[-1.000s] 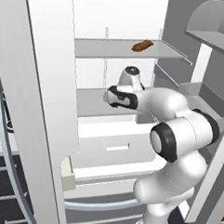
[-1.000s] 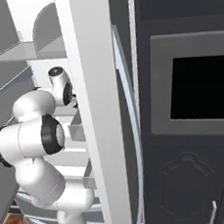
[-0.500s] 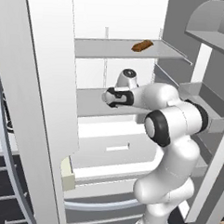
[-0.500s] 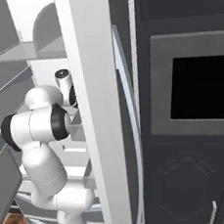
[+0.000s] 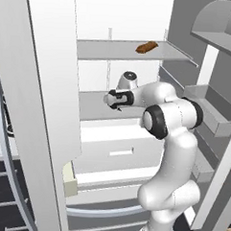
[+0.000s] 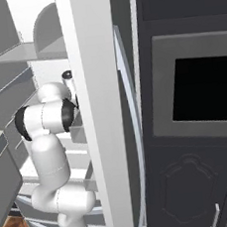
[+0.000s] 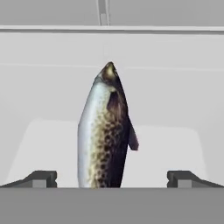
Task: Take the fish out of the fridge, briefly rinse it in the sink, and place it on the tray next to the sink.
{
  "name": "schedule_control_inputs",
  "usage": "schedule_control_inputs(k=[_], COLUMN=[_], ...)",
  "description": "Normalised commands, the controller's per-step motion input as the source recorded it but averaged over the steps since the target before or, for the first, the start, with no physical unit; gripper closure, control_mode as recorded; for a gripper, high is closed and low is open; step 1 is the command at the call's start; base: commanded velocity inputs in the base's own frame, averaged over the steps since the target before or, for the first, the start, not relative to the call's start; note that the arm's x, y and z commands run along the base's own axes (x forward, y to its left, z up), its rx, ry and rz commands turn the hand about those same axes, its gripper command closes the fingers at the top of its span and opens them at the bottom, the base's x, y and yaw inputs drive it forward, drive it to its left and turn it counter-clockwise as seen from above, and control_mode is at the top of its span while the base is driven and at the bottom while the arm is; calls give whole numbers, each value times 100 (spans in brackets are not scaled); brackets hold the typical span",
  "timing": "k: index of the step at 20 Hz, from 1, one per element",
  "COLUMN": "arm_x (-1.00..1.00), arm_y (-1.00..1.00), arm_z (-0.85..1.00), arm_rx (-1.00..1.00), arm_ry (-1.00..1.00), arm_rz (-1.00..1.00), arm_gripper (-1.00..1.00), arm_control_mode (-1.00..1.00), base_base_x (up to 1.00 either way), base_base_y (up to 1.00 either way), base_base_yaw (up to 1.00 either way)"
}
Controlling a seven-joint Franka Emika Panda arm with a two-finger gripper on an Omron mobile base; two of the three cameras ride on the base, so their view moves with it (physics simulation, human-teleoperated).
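While reaching deep into the open fridge (image 5: 111, 136), hovers with the tool (image 7: 111, 177) spread wide, both dark fingertips (image 7: 39, 178) standing well apart at either side of the hand view. Lies between those tips, not gripped: the fish (image 7: 106, 131), dark speckled back to one side, pale silver belly to the other, head pointing away toward the back wall of the fridge. Rests on the grey middle shelf (image 5: 91, 104), nothing else beside it there. No contact visible between fish and either fingertip; tail end hidden at the lower edge of the hand view.

Seen from the left base view: white arm (image 5: 170, 120) bent at the elbow, wrist stretched leftward over the middle shelf, blocking the sight of the fish itself. Sits one level higher, on the upper shelf (image 5: 125, 50): a brown loaf-like lump (image 5: 146, 47), well apart from the wrist and above it. Below the middle shelf, a white drawer (image 5: 120, 149) with a slot handle. Stands in the left foreground, covering much of the fridge's left side: a broad white door panel (image 5: 46, 94). Opposite, on the right, grey door bins (image 5: 213, 113) stepping down.

Seen from the right base view: a tall white fridge door edge (image 6: 103, 111) cutting across the middle and hiding the wrist end of the arm. Right of it, dark cabinetry with a built-in oven (image 6: 202, 90) and its black window.
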Motion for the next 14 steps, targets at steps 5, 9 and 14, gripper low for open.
schedule_control_inputs(k=[5,9,14], arm_x=[28,14,-2], arm_y=[11,10,0], arm_z=[-36,-44,0], arm_rx=[-1,-1,0], arm_ry=[0,0,3], arm_rz=[0,0,0], arm_gripper=[100,100,100], arm_control_mode=[-100,-100,-100], base_base_x=[0,0,0], base_base_y=[0,0,0], base_base_yaw=[0,0,0])
